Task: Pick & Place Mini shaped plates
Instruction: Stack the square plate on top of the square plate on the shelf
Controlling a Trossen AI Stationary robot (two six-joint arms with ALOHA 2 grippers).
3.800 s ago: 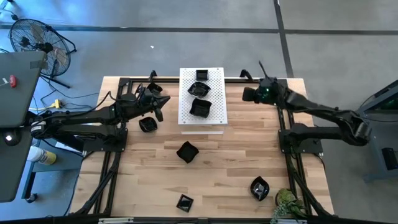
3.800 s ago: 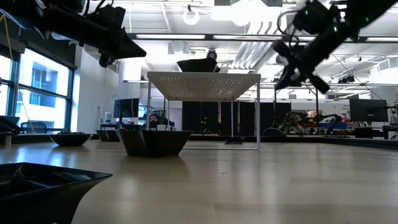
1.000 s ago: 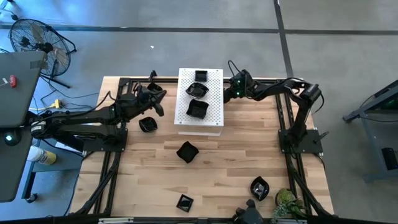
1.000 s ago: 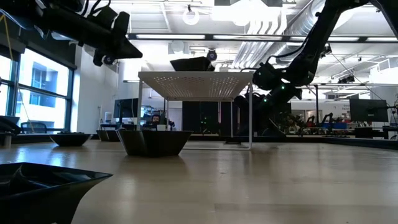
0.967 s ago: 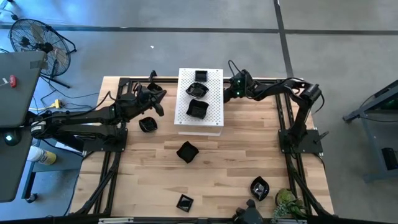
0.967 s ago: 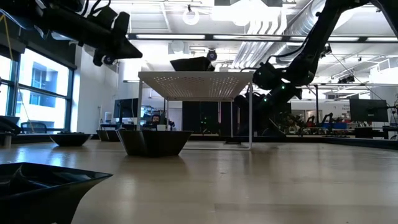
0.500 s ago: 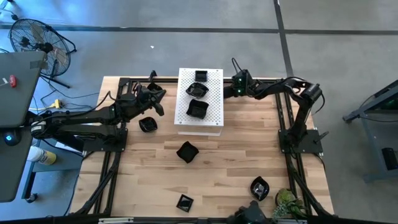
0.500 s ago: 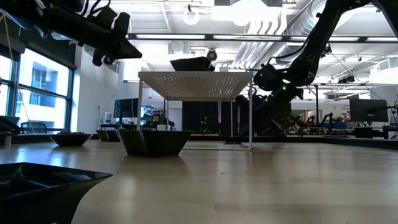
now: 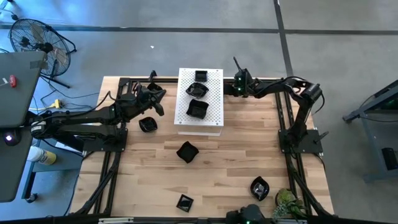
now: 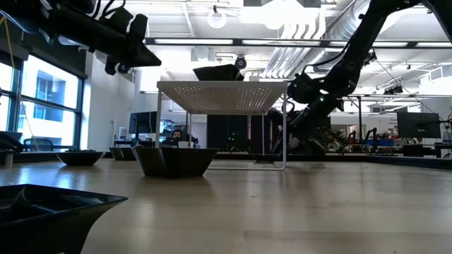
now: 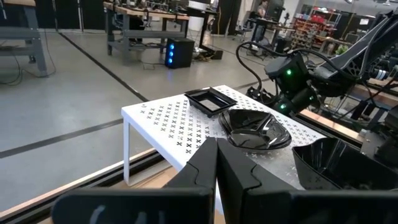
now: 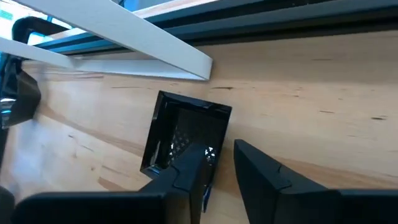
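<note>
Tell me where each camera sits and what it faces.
High: overhead, straight down on table, both arms.
Low: table height, looking across; white board, arms above.
Left wrist: behind shut left gripper, facing the board's plates.
Right wrist: behind open right gripper, facing a square plate.
Shared: high and left wrist show the board's plates.
</note>
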